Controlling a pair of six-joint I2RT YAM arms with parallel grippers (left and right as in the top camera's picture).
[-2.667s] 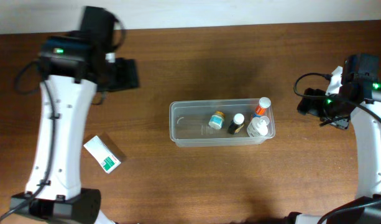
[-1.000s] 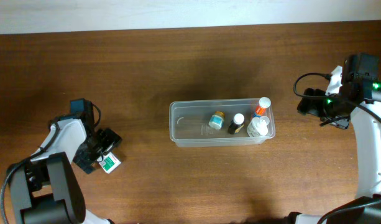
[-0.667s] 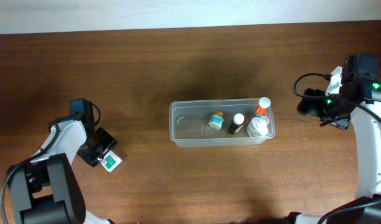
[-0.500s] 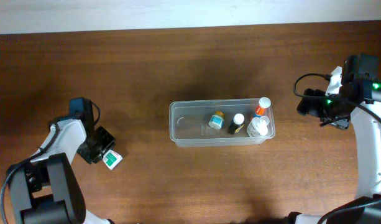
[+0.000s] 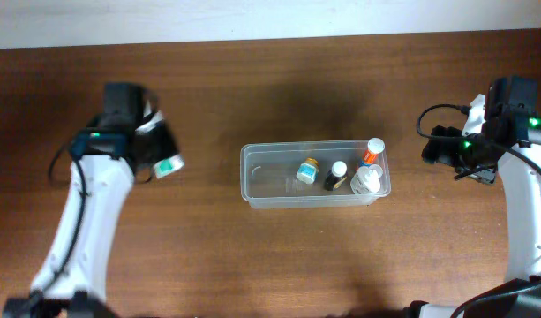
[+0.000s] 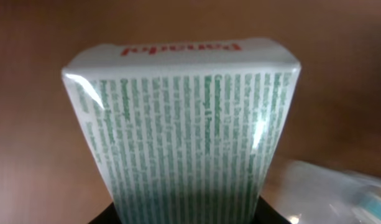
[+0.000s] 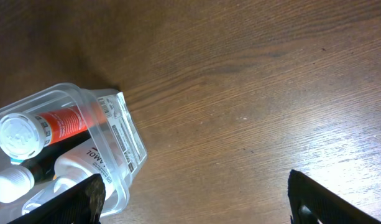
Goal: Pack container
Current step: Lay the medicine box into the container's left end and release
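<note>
a white cardboard box with green print [image 5: 169,164] is grasped by the left end effector [image 5: 161,156] and appears to be held clear of the brown wooden tabletop [image 5: 279,79], though the left wrist view shows little beyond the box face. the clear rectangular plastic container [image 5: 268,181] sits at the middle of the tabletop, well apart from the box. its right half is taken up by small bottles [image 5: 337,175], so the bare left half is best aimed for. the box is to be carried over the left rim high enough that the wall is not clipped, turned with its long side along the container, lowered to the floor and only then let go. the right end effector [image 5: 436,148] is spread wide and empty, parked near the container's right end.
</note>
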